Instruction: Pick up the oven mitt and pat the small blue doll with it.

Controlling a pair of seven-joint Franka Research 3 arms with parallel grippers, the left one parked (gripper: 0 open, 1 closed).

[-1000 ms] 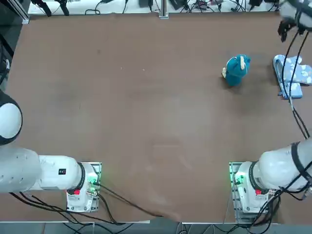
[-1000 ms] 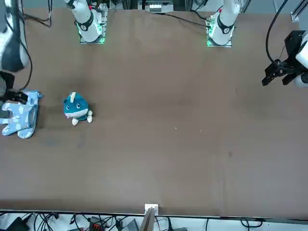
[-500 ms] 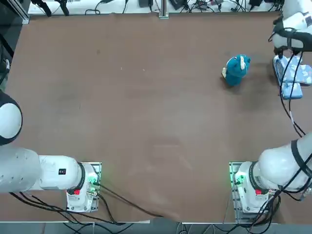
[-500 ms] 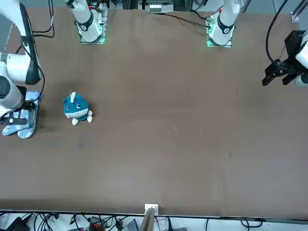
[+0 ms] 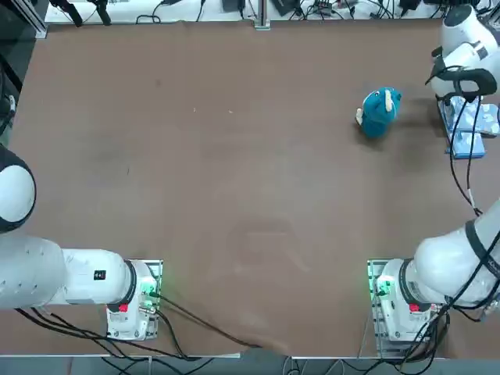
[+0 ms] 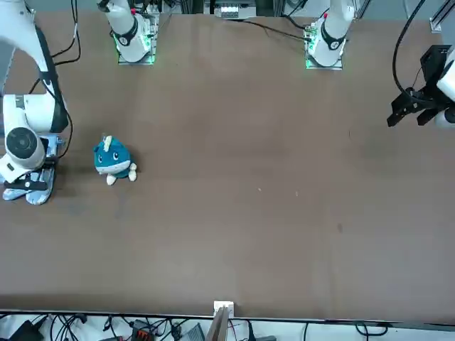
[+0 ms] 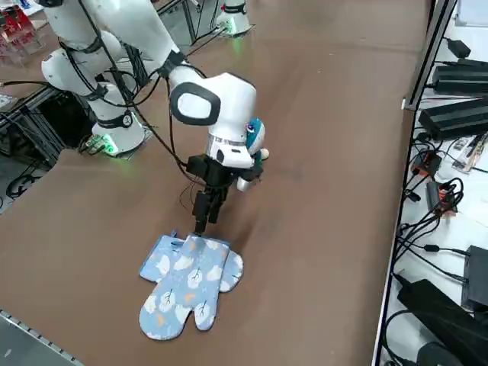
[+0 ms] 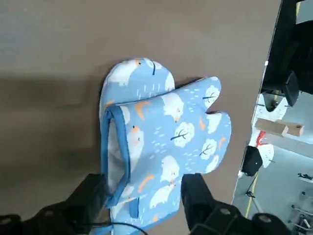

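Note:
The oven mitt (image 8: 161, 139), light blue with a cloud and tree print, lies flat on the brown table near its right edge (image 5: 469, 129) (image 7: 189, 284). My right gripper (image 7: 203, 219) points down at the mitt's cuff end. In the wrist view the gripper (image 8: 144, 203) is open, and the dark blue-trimmed cuff lies between its two black fingers (image 8: 90, 196). The small blue doll (image 5: 379, 111) stands upright a short way left of the mitt in the top view. In the right side view the doll (image 7: 255, 136) is partly hidden behind the wrist.
The table's right edge (image 7: 53, 332) runs close to the mitt. Cables and power strips (image 7: 450, 114) lie beyond the far edge. The arm bases (image 5: 398, 301) stand at the near edge. My arm's cable (image 5: 461, 168) hangs over the table's right side.
The right arm has swung in from the far right corner and come down over the mitt's cuff end. Its wrist now hides part of the mitt. Mitt and doll have not moved.

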